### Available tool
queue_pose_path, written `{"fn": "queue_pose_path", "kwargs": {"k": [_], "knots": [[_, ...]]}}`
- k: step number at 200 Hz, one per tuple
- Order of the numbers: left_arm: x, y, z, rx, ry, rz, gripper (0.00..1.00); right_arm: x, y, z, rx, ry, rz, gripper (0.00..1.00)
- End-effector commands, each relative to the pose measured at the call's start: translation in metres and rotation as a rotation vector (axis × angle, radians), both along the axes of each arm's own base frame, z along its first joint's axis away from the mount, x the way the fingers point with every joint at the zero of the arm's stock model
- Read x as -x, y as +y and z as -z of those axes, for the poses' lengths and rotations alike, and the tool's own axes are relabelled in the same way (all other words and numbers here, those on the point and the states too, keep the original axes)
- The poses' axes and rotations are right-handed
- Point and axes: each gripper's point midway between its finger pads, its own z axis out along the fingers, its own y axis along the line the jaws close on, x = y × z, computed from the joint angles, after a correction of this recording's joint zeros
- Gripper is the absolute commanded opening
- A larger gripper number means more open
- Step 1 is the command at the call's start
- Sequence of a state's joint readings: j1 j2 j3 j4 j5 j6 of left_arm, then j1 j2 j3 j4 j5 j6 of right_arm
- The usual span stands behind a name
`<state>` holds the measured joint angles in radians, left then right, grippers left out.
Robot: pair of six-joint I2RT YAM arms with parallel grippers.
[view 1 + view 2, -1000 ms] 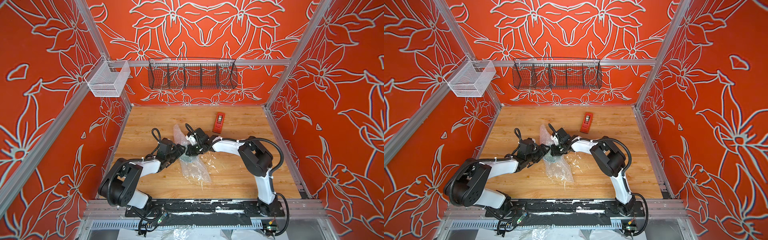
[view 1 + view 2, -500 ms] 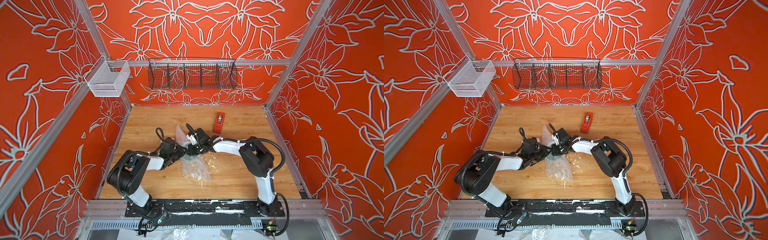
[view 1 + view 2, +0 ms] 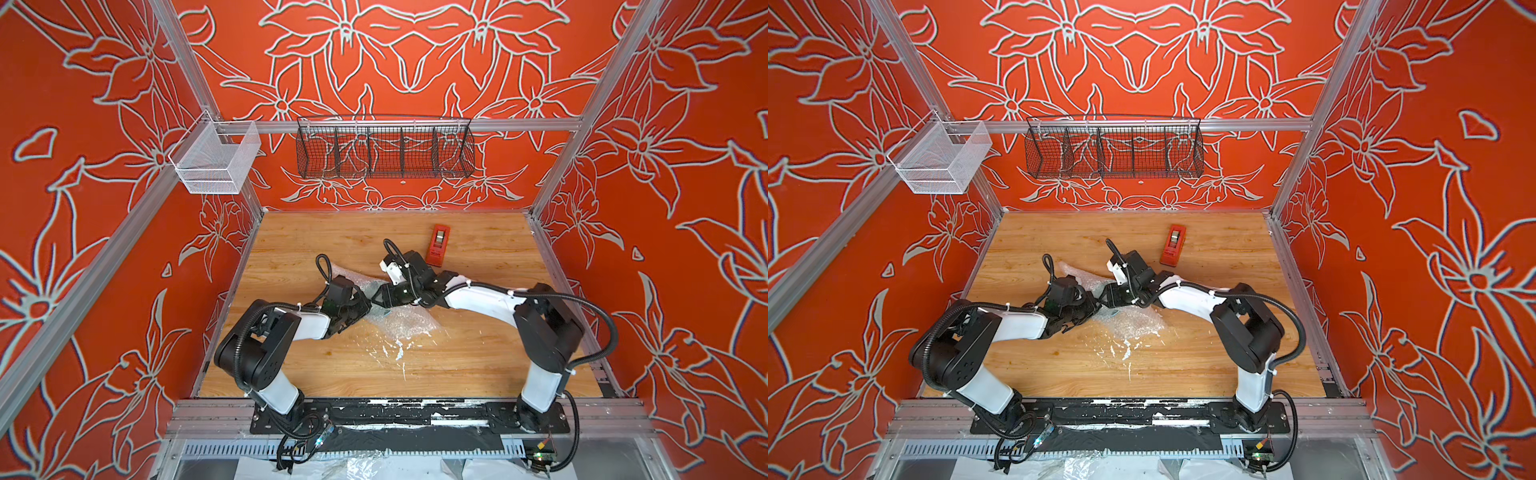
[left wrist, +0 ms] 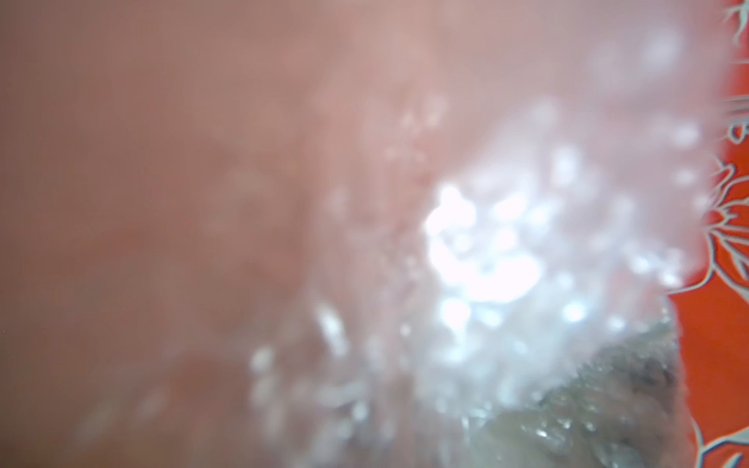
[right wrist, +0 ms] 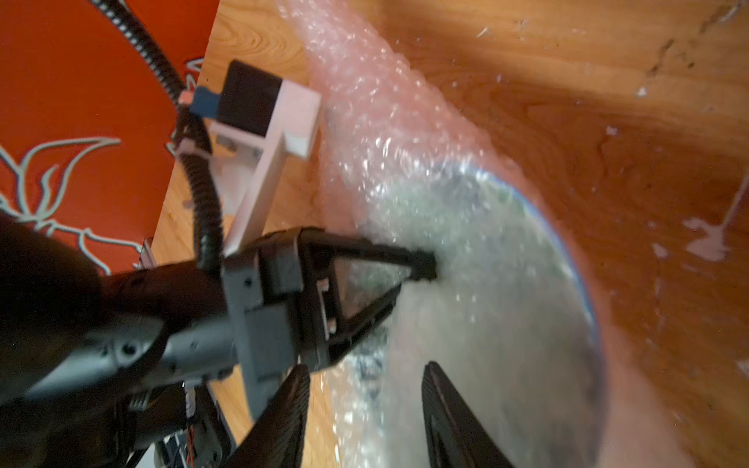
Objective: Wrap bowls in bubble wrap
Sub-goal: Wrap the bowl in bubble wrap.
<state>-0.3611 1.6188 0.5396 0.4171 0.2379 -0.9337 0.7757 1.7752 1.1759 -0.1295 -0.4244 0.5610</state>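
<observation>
Handover just made: the left claw (image 5: 425, 265) has pinched shut on the bubble wrap (image 5: 381, 121) right over the bowl (image 5: 510, 308). The right claw (image 5: 364, 409), clamped a sec ago, now stands part open w/ nothing gripped btw its fingers (image 5: 450, 413). The right arm's elbow has also swung outward, and in both top views the two claws sit nose to nose mid-bench (image 3: 478, 365). The bowl stays put under them, hidden from above by the claws & the film. Through the right wrist cam its rim shows round & pale beneath the bubbles. One flap of wrap rises toward the back wall behind the left claw; the rest lies crumpled toward the front edge. Left wrist cam is smothered by film, all blur, w/ a bit of the bowl's dark pattern at one corner. The red tape dispenser (image 3: 438, 246) sits untouched, just beside the right arm's wrist. Judgement: the left claw now pins the fold, which frees the right claw for the next flap or the tape. Bowl is covered on top but prob not closed all round yet. Thin film could slip from that pinch if tugged.
</observation>
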Motion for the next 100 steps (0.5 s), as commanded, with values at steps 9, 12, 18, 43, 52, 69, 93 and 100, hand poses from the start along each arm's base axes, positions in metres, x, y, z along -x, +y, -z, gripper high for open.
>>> {"fn": "queue_pose_path", "kwargs": {"k": [9,12,18,43,52,69,93,100], "knots": [[0.035,0.029,0.045,-0.121,0.195,-0.065,0.04,0.014,-0.029,0.000,0.058,0.016,0.039,0.55],[0.035,0.029,0.045,-0.121,0.196,-0.065,0.04,0.014,-0.031,-0.001,0.064,0.013,0.044,0.55],[0.035,0.029,0.044,-0.121,0.193,-0.065,0.04,0.014,-0.036,-0.001,0.075,0.007,0.054,0.56],[0.035,0.030,0.038,-0.131,0.187,-0.069,0.04,0.010,-0.057,-0.001,0.092,-0.001,0.103,0.58],[0.034,0.030,0.036,-0.133,0.185,-0.069,0.04,0.010,-0.064,-0.004,0.079,-0.013,0.122,0.59],[0.035,0.031,0.032,-0.144,0.194,-0.069,0.04,0.011,-0.079,-0.011,0.063,-0.052,0.158,0.61],[0.039,0.034,0.028,-0.181,0.218,-0.071,0.03,0.014,-0.110,-0.014,0.054,-0.103,0.224,0.64],[0.040,0.035,0.026,-0.193,0.222,-0.071,0.03,0.015,-0.121,-0.013,0.052,-0.107,0.243,0.65]]}}
